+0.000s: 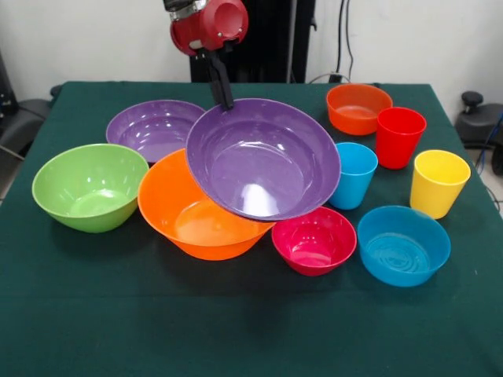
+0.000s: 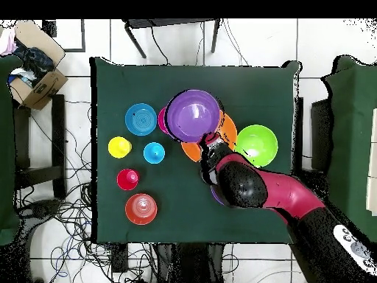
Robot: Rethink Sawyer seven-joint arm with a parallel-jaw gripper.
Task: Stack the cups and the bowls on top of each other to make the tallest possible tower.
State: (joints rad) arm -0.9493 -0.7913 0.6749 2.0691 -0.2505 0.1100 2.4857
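Glossy round blue bowl foremost

A big table with a dark green cloth fills most of the room's middle. Behind it is a plain white wall, and some thin black cables hang down it. A tall black stand rises at the back of the table. From above, the floor is made of light tiles, and lots of black wires lie tangled across it. A brown cardboard box sits on the floor in one corner. A black metal frame stands past one edge of the table. More green cloth shows at the side.
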